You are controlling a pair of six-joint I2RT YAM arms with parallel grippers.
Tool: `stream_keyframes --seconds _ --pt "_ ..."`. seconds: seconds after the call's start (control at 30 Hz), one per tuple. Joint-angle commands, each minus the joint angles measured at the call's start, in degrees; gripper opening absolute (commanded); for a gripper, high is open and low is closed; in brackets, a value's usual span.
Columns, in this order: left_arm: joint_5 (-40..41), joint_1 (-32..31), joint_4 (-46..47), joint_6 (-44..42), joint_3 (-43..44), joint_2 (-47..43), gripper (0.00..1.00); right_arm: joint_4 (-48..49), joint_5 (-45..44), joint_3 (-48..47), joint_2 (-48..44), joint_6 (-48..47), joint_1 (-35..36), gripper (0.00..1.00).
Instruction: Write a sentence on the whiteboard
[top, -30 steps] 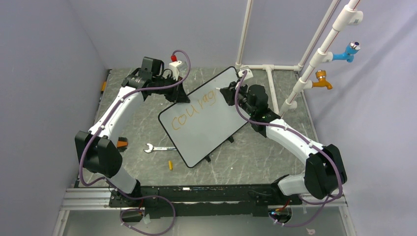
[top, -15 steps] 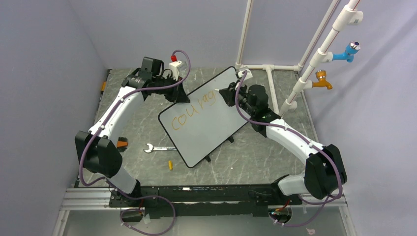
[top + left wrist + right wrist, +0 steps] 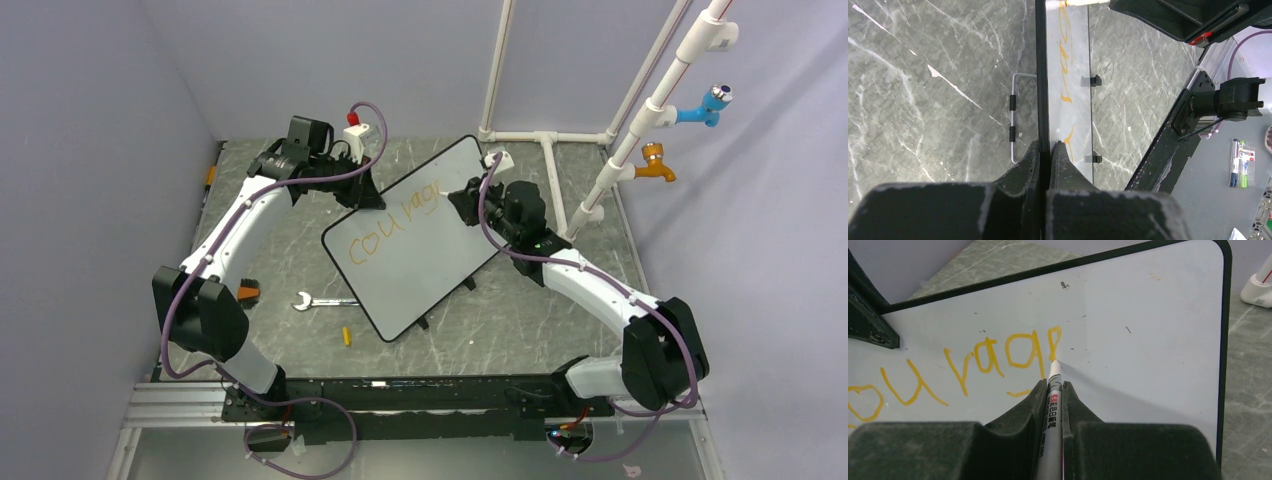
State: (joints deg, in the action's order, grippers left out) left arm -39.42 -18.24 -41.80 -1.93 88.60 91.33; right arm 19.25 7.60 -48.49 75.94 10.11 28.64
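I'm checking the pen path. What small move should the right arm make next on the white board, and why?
Probably drag the white marker a little further to finish the half-made orange letter after "courag": its tip rests on the large white black-rimmed whiteboard at that stroke's end, the right gripper is shut on it, and the left gripper clamps the board's rim.

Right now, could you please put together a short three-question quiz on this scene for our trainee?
1. True or false: the left hand is clamped on the whiteboard at its edge.
2. What does the right hand hold? A) a cap B) a marker C) a cloth
3. Name the steel tool lying left of the whiteboard's near corner.

Key: 1 true; 2 B; 3 the wrench.
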Motion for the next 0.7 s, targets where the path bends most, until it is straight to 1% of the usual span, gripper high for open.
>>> stream_keyframes --seconds 0.0,0.2,0.4,0.53,0.67 --pt "3.2 -1.3 -0.9 -7.3 -0.6 -1.2 0.00 -3.3 -3.7 0.4 -0.7 -0.6 0.0 0.00" --pt "3.3 -1.3 -1.0 -7.3 -0.5 -1.0 0.00 -6.5 -7.1 -3.3 -0.7 -1.9 -0.1 0.00" --pt "3.3 -1.2 -0.8 -7.3 -0.6 -1.0 0.00 -9.6 -7.4 -8.7 -1.7 -3.4 0.0 0.00" --pt "4.0 -1.5 -0.6 -7.2 -0.9 -0.9 0.00 -11.2 -7.3 -10.3 -6.0 -2.6 0.1 0.00" --pt "5.7 -2.6 -0.9 -7.4 -0.8 -0.4 0.00 -13.4 -7.4 -9.4 -11.6 -2.2 0.0 0.00"
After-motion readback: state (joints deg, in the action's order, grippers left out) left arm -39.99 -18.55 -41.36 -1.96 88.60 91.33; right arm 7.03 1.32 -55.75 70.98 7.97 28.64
